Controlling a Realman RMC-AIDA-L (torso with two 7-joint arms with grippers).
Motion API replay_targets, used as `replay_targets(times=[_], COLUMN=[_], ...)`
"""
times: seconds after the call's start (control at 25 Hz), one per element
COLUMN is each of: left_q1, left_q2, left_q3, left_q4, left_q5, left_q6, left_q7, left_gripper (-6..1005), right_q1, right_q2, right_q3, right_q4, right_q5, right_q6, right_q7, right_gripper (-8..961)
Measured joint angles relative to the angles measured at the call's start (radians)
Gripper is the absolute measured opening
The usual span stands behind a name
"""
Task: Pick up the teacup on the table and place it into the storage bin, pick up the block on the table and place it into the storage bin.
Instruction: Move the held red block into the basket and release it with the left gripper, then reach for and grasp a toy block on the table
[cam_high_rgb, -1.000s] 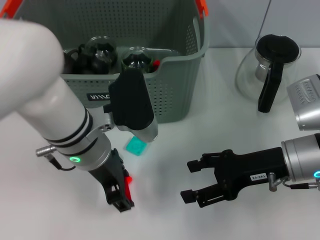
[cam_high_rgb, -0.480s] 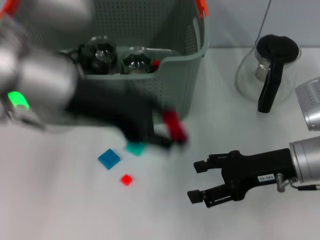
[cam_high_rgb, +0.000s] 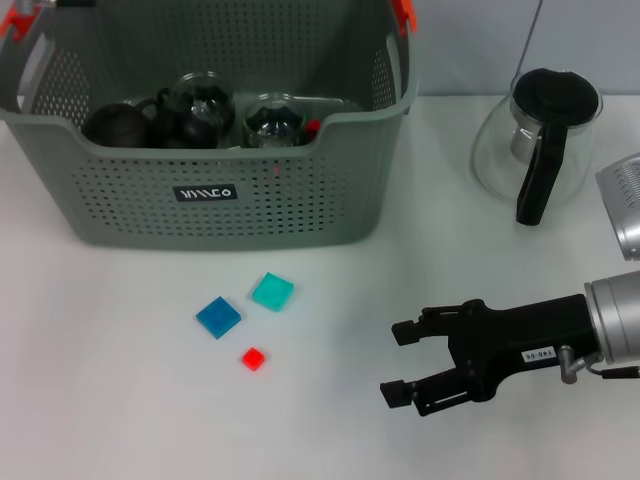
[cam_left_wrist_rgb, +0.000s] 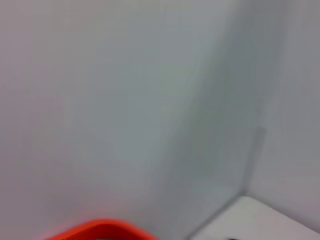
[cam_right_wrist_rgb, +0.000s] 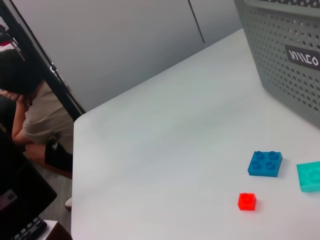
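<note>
1. Table (cam_high_rgb: 120, 400): white. The left arm, low over the near-left a second ago, has swung up and out of the head view; its wrist camera shows only wall and a sliver of orange-red, so I cannot tell the left tool's state.
2. Storage bin (cam_high_rgb: 300, 200): far left, grey-green, perforated walls. Inside: dark teaware and two glass pieces, plus a small red thing against the near wall. Teacup step looks done to me, as no cup is left on the table.
3. Glass teapot (cam_high_rgb: 535, 140): one, far right, black lid and handle, well apart from the bin.
4. Right tool (cam_high_rgb: 398, 362): near right, hovering over the table, fingers apart, nothing held, pointing left toward the blocks.
5. Blocks: three on the table just near of the bin. They were partly hidden by the left arm a second ago and are now all exposed: teal block (cam_high_rgb: 272, 292), blue block (cam_high_rgb: 218, 317), small red block (cam_high_rgb: 254, 358). My read: the block step is still open and the right tool is best placed for it.
</note>
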Motion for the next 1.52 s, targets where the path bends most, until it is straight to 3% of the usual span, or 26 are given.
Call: replay_targets(times=[0.04,0.16,0.36,0.48,0.56,0.68,0.76,0.84,1.0,1.08,1.24,1.52], left_q1=[-0.018,-0.028,-0.015,0.007,0.035,0.112,0.186,0.278,0.418,0.45,0.42,0.345], left_q2=[0.015,0.02,0.01,0.002,-0.017,-0.082,-0.121,-0.135,-0.136,-0.139,-0.137,-0.137], left_q3=[0.0,-0.001,-0.002,-0.002,0.0,0.034,0.094,0.211,0.44,0.513,0.6,0.627], left_q4=[-0.075,-0.109,-0.069,0.001,0.076,0.228,0.33,0.436,0.583,0.596,0.527,0.37], left_q5=[0.007,0.011,0.011,-0.017,-0.049,-0.069,-0.056,-0.029,0.103,0.196,0.392,0.554], left_q6=[-0.054,-0.097,-0.115,-0.018,0.122,0.377,0.473,0.518,0.464,0.419,0.347,0.285], left_q7=[0.002,0.009,0.02,0.037,0.099,0.239,0.31,0.34,0.279,0.225,0.025,-0.137], left_gripper=[690,710,806,864,902,932,952,952,951,951,950,949], right_q1=[0.0,0.0,0.0,0.004,0.007,0.007,0.008,0.007,0.006,0.006,0.006,0.0], right_q2=[0.0,0.0,0.0,0.001,0.002,0.003,0.004,0.006,0.009,0.013,0.017,0.019], right_q3=[-0.001,-0.001,0.004,0.004,0.005,0.006,0.006,0.006,0.013,0.017,0.017,0.017], right_q4=[0.0,0.0,0.001,0.005,0.007,0.008,0.008,0.008,0.01,0.012,0.019,0.024], right_q5=[0.0,0.0,0.0,0.001,0.001,0.001,0.002,0.004,0.004,0.003,0.004,0.001], right_q6=[0.0,0.0,-0.001,0.002,0.004,0.006,0.007,0.008,0.01,0.013,0.021,0.023], right_q7=[-0.001,-0.003,-0.018,-0.024,-0.026,-0.026,-0.024,-0.017,-0.014,-0.013,-0.005,0.008], right_gripper=[943,943,943,942,942,942,942,942,942,942,942,942])
